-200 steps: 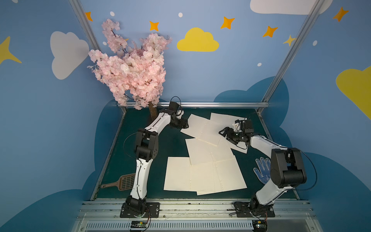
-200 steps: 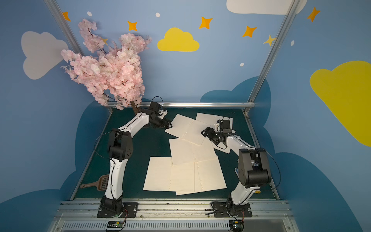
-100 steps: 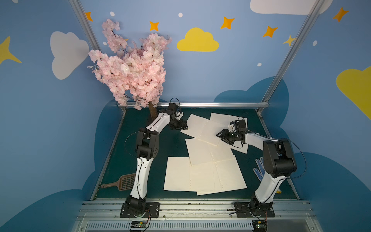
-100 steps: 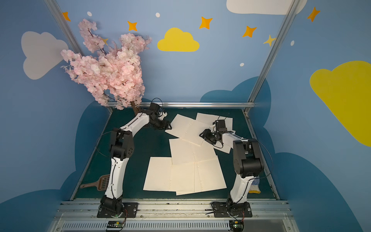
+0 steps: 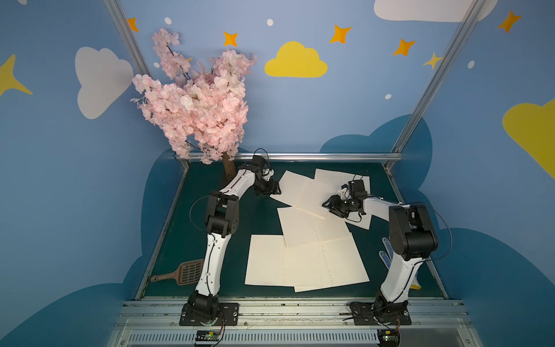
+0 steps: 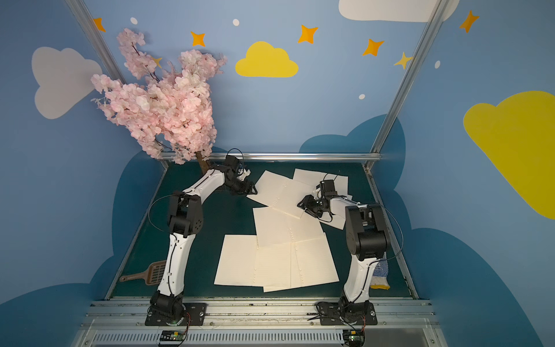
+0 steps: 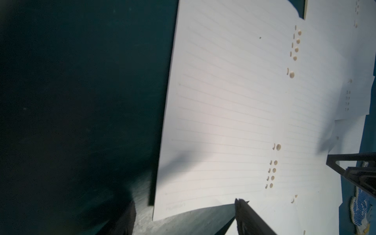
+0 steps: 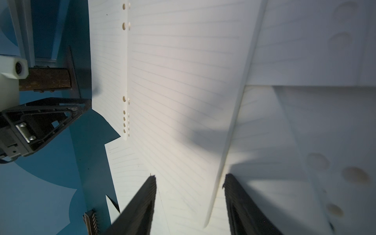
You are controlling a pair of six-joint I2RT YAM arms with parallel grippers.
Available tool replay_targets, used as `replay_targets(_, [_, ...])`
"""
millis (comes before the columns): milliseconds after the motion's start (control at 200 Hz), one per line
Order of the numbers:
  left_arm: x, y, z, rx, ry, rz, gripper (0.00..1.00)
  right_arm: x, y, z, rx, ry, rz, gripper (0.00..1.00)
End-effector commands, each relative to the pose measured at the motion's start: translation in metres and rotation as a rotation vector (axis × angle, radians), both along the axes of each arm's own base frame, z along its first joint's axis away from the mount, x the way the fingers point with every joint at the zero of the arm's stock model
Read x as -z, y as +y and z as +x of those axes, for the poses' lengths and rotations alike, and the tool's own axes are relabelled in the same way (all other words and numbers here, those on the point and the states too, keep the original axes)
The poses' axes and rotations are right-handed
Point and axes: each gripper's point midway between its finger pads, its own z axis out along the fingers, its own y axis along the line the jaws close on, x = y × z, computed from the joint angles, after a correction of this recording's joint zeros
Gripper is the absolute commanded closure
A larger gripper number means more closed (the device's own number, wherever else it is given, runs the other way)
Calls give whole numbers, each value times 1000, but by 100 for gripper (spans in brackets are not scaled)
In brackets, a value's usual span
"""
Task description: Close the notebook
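Right gripper (image 8: 190, 177): jaws about half open, nothing clamped. A lifted page edge (image 8: 234, 122) of the notebook (image 8: 179, 81) runs through the gap, close to one finger (image 8: 240, 203); can't tell if it touches. The rest of the gap is over the flat lined page. Left gripper (image 7: 185, 203): jaws wide apart, holding nothing, straddling the notebook's corner with one tip over paper and the other over bare table (image 7: 81, 101). The page's edge at that corner looks slightly curled; contact with the tip not clear. In both top views the notebook lies open on the far half of the green table, turned diagonal, punch holes down the middle. The left gripper is at its near-left corner and the right gripper at its right-hand edge. It overlaps other open notebooks (image 5: 327, 264), which spread from the far right corner down to the near edge. Blossom tree (image 5: 198, 102) stands in the far-left corner just behind the left arm. Brown scoop (image 5: 187, 272) near-left, blue-dotted glove (image 5: 386, 263) near-right, partly behind the right arm.
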Motion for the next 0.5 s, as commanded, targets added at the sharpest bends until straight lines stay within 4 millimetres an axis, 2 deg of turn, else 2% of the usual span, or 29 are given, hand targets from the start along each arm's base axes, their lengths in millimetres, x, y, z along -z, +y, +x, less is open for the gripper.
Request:
replay_targets(0, [1,-1,0,-3,26,-29,21,1,4,3,-20,1,-2,43])
replay_targets(496, [10,-4,-3,6,81,-58,22,12,5,5,-24,25,-4,44])
